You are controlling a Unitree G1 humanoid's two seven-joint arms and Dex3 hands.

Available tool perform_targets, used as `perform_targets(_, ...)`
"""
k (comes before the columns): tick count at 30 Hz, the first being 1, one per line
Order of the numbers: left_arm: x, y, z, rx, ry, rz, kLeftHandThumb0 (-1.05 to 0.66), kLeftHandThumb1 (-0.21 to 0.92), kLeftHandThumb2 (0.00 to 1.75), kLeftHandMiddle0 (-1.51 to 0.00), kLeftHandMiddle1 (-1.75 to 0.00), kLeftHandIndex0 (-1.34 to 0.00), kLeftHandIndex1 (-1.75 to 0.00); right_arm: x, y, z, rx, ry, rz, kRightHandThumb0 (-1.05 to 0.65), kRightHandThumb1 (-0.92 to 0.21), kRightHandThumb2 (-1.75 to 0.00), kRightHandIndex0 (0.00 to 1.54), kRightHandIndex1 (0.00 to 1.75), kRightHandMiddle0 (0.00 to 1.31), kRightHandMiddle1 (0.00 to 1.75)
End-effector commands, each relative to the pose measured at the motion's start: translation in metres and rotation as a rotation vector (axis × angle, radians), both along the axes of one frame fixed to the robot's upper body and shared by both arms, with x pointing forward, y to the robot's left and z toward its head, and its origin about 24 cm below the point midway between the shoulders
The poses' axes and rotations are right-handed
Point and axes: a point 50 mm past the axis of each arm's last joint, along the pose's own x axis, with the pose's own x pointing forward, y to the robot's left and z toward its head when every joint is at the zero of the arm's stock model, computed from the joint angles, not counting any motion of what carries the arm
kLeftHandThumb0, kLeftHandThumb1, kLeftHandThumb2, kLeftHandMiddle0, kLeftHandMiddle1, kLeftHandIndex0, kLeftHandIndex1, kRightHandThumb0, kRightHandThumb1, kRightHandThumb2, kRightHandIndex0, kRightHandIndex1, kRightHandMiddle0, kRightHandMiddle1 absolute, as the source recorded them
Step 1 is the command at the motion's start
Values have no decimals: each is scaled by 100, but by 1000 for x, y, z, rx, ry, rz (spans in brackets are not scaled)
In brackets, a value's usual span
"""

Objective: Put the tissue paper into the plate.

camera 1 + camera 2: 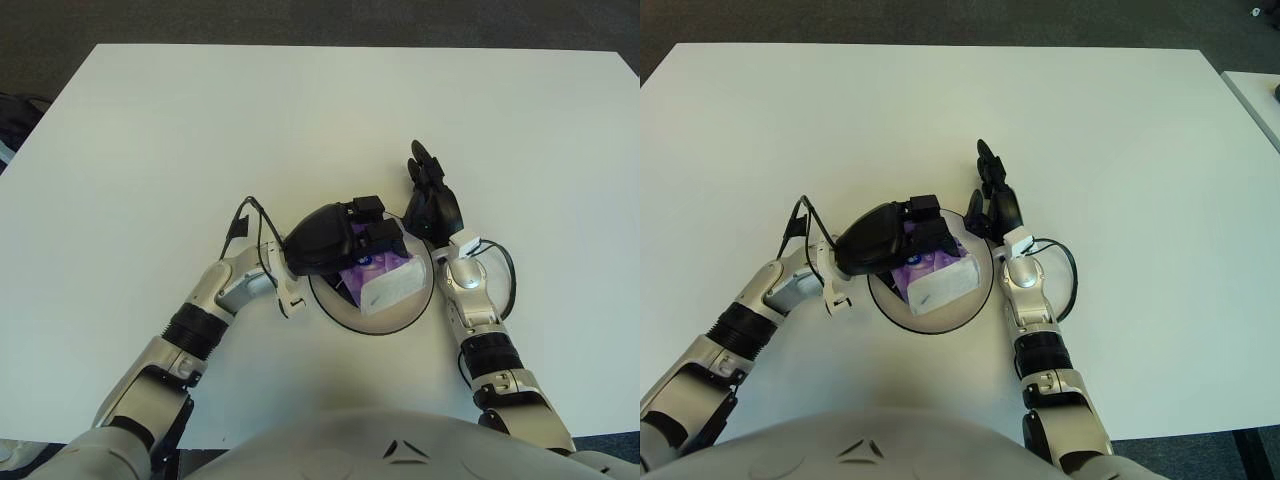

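A tissue pack point(386, 283), purple with a white end, lies inside a small white plate point(345, 312) with a dark rim, near the table's front edge. My left hand point(372, 228) reaches in from the left and covers the pack's upper left part, its fingers curled on the pack. My right hand point(425, 175) shows just beside the plate's right rim, its fingers stretched straight away from me and holding nothing. The pack's far end is hidden under my left hand.
The white table point(300, 110) stretches far ahead and to both sides. A dark object point(15, 115) shows past the table's left edge. A second white surface point(1260, 95) shows at the far right.
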Motion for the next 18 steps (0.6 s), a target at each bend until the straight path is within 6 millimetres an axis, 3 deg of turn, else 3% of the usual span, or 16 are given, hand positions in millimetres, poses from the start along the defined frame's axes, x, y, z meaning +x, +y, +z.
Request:
perform_targets(1,-4,7,1,251,-18,-5,-82,89,70,-13,-118,-8,-132,-66,-4,-112,-38,494,-5,-84,-92,-109,9,2,0,19)
perform_targets(2,-5,9,2,298,-32,1,-89,90,74,-8,-77,-5,-95,-65,-2,-112,-36,496,-3,-85,-92,-109,9,2,0,19)
perform_targets(5,-7,14,8,358,-62,13,-100,91,81,-3,-26,-2,-45,-61,2,-112,-34,499,-1,-87,-92,-109,10,2,0,17)
perform_targets(8,-7,12,7,356,-72,21,-103,92,85,-1,-8,0,-18,-53,8,-107,-33,488,-7,-91,-92,-109,9,2,0,14)
perform_targets(10,-7,12,8,343,-68,22,-104,92,86,0,-4,0,-9,-51,9,-106,-32,485,-9,-92,-92,-109,9,1,0,12)
perform_targets(12,-7,12,8,325,-49,21,-104,92,84,0,-2,0,-4,-29,13,-118,-518,599,-15,-85,-92,-106,12,3,0,20)
perform_targets(14,-7,13,8,318,-21,23,-105,92,81,0,-1,0,-2,-51,11,-137,-572,578,-187,-81,-92,-102,11,2,0,21)
perform_targets(16,-6,14,9,319,0,27,-105,92,77,0,0,0,-1,-75,2,-141,-483,518,-218,-85,-92,-99,7,1,0,14)
perform_targets(18,-5,14,10,321,8,29,-105,92,73,0,0,0,0,-87,-3,-137,-473,458,-181,-91,-92,-98,3,0,0,6)
